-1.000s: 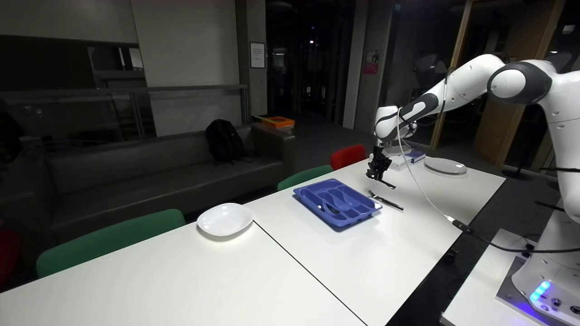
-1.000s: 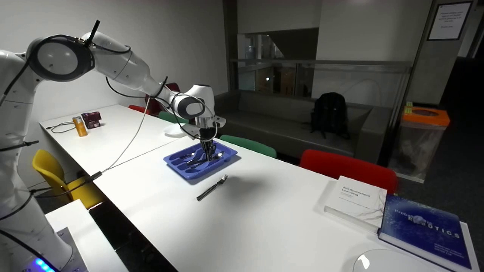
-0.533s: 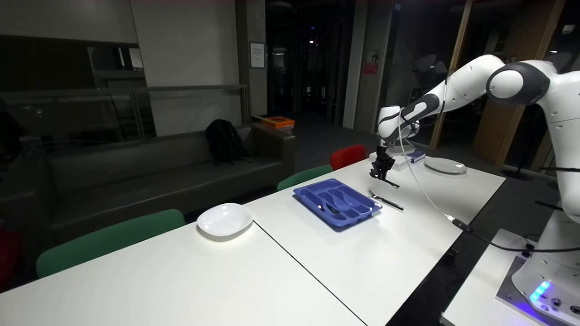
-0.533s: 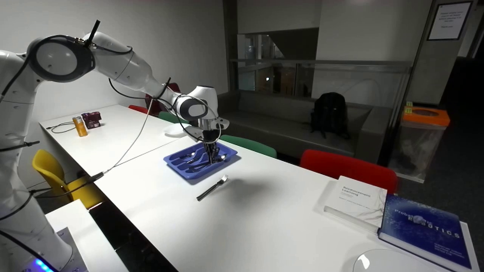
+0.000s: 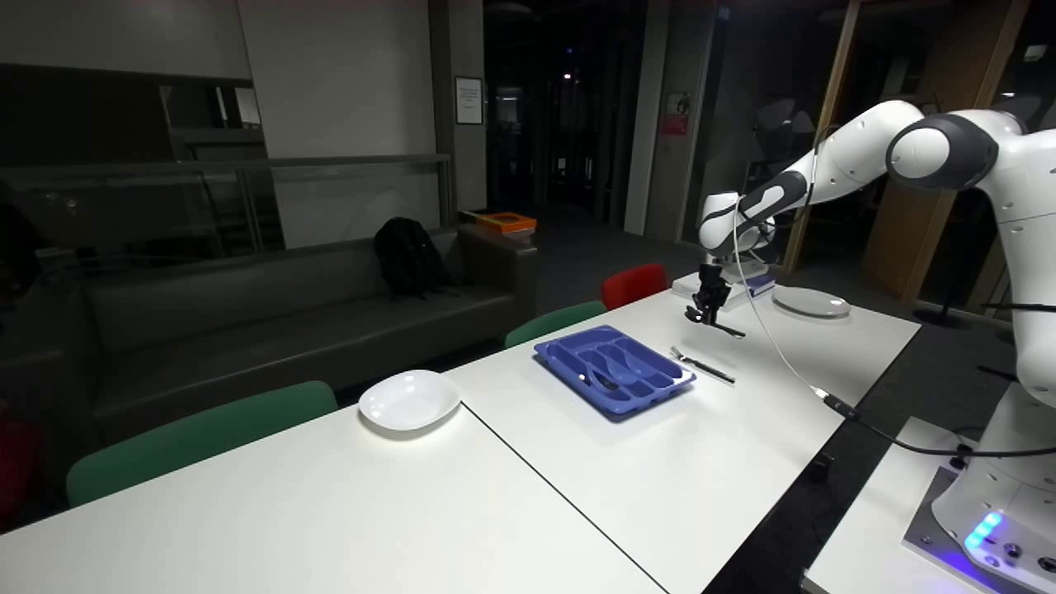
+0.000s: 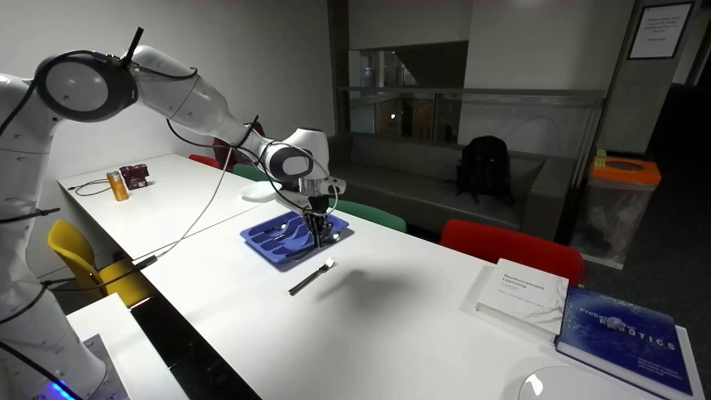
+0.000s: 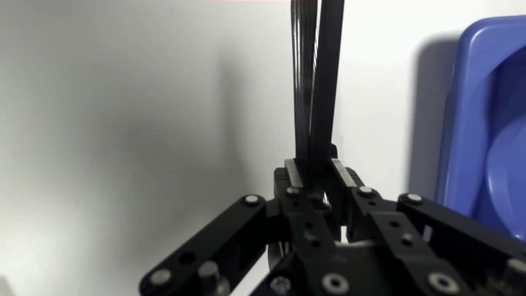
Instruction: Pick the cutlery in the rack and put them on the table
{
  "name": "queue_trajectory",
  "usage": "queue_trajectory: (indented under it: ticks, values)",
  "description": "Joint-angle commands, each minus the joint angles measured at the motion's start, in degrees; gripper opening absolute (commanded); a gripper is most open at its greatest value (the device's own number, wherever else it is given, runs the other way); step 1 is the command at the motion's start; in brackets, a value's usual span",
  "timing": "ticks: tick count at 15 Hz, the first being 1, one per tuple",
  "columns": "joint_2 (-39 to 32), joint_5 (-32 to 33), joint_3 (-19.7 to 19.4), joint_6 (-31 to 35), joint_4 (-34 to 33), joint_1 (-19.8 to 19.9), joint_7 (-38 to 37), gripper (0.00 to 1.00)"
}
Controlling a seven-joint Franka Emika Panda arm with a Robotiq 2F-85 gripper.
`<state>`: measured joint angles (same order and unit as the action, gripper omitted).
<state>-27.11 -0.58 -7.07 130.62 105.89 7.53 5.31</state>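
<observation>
My gripper is shut on cutlery with dark handles; at least two handles lie side by side between the pads. The gripper shows in both exterior views, held above the table. A shiny spoon head sticks out beside it. The blue rack lies on the table; its edge shows at the right in the wrist view. Some dark cutlery is still in its compartments. A fork with a dark handle lies on the table beside the rack.
A white plate stands near the table seam. Another plate is at the far end by the white book and the blue book. A green chair and a red chair line the table's edge. A cable hangs from the arm.
My gripper has moved away from the rack, toward the end of the table with the books, with the cutlery in it. The rack and the fork on the table have not moved.
</observation>
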Motion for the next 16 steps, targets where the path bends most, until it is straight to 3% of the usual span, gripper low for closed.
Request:
queue_trajectory:
  ticks: [1,9,16]
  values:
    - [0.7,-0.2,0.6,-0.1,0.5,3.0,4.7,0.05]
    - [-2.6,-1.2,0.7,1.3,-0.2,7.2,8.8,0.05]
    - [-6.7,-1.6,1.5,1.8,-2.0,7.9,9.2,0.05]
